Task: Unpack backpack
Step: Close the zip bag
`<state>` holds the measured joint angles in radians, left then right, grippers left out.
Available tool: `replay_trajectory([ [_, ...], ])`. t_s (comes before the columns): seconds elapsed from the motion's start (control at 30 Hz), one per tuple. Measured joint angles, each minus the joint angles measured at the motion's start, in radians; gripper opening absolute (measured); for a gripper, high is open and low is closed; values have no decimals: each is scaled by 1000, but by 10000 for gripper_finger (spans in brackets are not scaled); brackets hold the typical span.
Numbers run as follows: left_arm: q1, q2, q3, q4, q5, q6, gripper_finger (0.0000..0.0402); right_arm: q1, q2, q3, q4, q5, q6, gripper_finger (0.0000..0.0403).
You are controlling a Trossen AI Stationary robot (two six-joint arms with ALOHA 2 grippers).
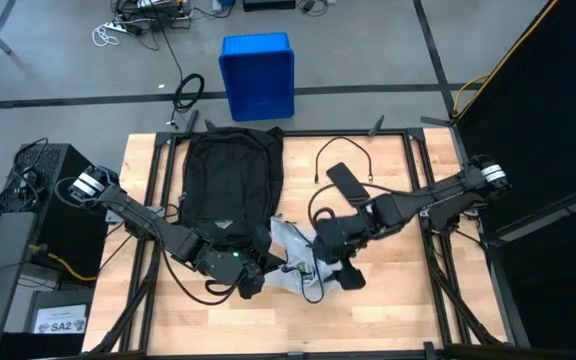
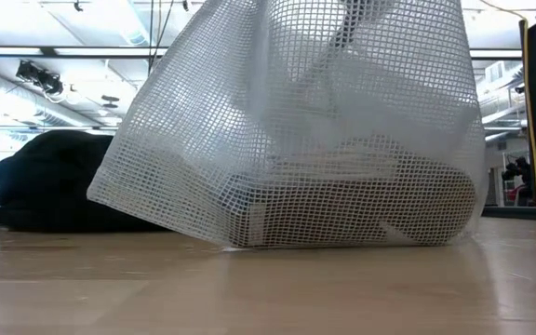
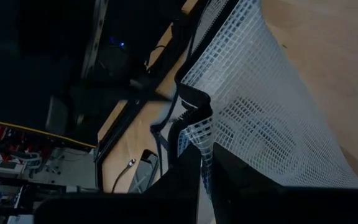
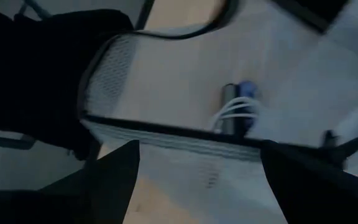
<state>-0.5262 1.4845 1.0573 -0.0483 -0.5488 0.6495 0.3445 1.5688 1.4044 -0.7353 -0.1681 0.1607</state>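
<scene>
The black backpack lies flat on the table's far left part; it shows low at the left in the low view. Near its front end stands a white mesh bag, which fills the low view, base on the wood and top drawn up. My left gripper is shut on the bag's edge. My right gripper hangs open over the bag's right side, fingers spread before its dark-trimmed mouth. A grey plug with white cords and a blue tip lies beyond that rim. My left gripper pinches the mesh bag's black-trimmed edge between its two fingers, coming slanting down from the table's left. The mesh runs taut away from the fingers, and the bag's base rests on the table.
A flat black device with a looping black cable lies at the table's far right of centre. A blue crate stands on the floor beyond the far edge. Bare wood lies at the near right.
</scene>
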Motion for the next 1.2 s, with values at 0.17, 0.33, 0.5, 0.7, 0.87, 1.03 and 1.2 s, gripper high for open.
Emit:
replay_trajectory([
  [0.17,0,0,0,-2,0,-1,0,107,0,0,1,53,65,301],
  [0.33,0,0,0,-2,0,-6,0,221,0,0,17,127,135,285],
  [0.5,0,0,0,0,-1,-8,0,305,0,0,59,252,143,273],
  [0.7,0,0,0,0,-1,-27,0,308,-4,0,61,451,0,276],
  [0.87,0,0,0,-1,-1,-27,0,257,-4,0,94,402,-28,275],
  [1.03,2,0,0,-4,-1,-27,0,236,-2,0,132,337,-45,270],
  [1.2,2,0,0,-11,-5,-27,0,257,46,0,132,303,15,267],
])
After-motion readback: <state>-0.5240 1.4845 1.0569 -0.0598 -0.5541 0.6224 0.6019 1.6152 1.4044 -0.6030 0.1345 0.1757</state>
